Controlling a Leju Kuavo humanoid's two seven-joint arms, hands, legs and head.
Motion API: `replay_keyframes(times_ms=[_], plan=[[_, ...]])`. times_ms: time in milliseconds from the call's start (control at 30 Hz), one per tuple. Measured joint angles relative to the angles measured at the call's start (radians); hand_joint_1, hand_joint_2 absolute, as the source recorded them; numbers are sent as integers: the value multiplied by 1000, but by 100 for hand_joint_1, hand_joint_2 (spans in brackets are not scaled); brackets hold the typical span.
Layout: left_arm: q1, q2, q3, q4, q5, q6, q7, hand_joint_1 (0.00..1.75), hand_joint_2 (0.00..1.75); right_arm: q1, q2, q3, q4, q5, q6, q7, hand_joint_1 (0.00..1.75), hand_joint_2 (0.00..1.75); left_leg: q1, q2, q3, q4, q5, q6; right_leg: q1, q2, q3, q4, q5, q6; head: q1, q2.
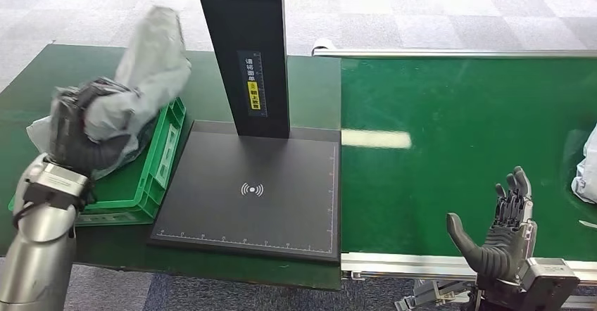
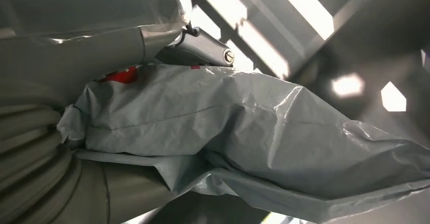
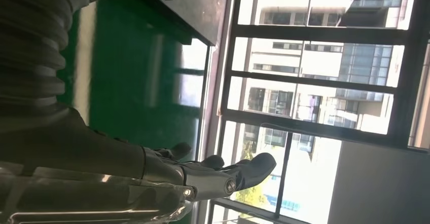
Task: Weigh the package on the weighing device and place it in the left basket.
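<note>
The left hand (image 1: 84, 124) gripped the grey poly-bag package (image 1: 144, 79) mid-body above the green basket (image 1: 158, 167) at nine o'clock; it looked light, limp and slippery, while the right hand (image 1: 503, 237) hung open-fingered.

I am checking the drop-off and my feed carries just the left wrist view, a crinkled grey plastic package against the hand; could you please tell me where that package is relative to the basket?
Observer: The left hand holds the crinkled grey plastic package above the green plastic basket, at the table's left end.
Operator: Thank you. Is the scale free?
Observer: Yes, the flat black weighing platform beside the basket has nothing on it.
Operator: And the other hand?
Observer: The right hand is open, fingers apart, over the green conveyor belt.
</note>
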Motion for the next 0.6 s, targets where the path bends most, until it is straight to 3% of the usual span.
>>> replay_keyframes(times_ms=[133, 267, 433, 600], plan=[[-85, 26, 116, 8, -64, 134, 12, 175, 175, -23, -3, 23, 12, -8, -9, 9, 0, 175, 0, 0, -1, 0, 0, 0, 0, 0, -1, 0, 0, 0, 0, 0], [-118, 61, 177, 55, -191, 261, 41, 175, 175, -41, -9, 46, 27, -14, -21, 13, 0, 175, 0, 0, -2, 0, 0, 0, 0, 0, -2, 0, 0, 0, 0, 0], [-142, 105, 218, 169, -244, 294, 108, 175, 175, -52, -20, 66, 42, -27, -30, 16, 0, 175, 0, 0, -2, 0, 0, 0, 0, 0, -3, 0, 0, 0, 0, 0], [-145, 129, 238, 267, -257, 293, 122, 175, 175, -52, -25, 77, 51, -28, -33, 17, 0, 175, 0, 0, -3, 0, 0, 0, 0, 0, -3, 0, 0, 0, 0, 0]])
